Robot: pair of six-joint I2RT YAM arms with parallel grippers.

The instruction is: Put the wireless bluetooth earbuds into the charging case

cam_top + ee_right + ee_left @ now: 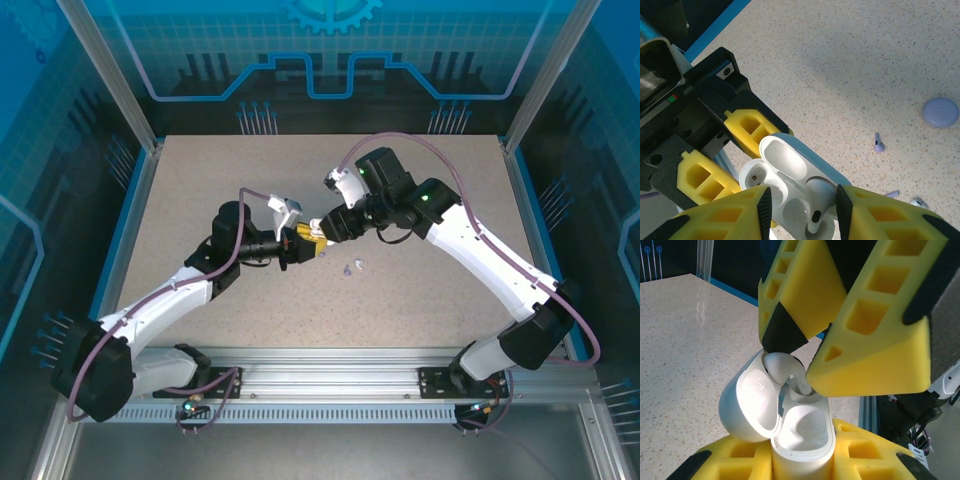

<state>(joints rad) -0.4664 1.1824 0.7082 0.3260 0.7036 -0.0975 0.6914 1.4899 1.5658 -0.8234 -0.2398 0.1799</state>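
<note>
The left jaws are clamped on the lower body of the charging case point(805, 440), holding it over the middle of the tabletop point(200, 190). Its hinged lid point(747, 405) is swung open to one side. Both moulded wells face up toward the right jaws, which stand about half open directly over the case. One earbud point(781, 365) sits between their yellow fingers point(875, 340). Its stem is down in the well farther from the left wrist camera, and its rounded head stands tilted above the rim. In the right wrist view a gap shows between the earbud and one black pad; whether the other pad presses it cannot be told. The nearer well is bare. A few loose earbuds point(879, 144) lie on the speckled tabletop beside the case, with a flat round purple disc point(940, 112) beyond them.
</note>
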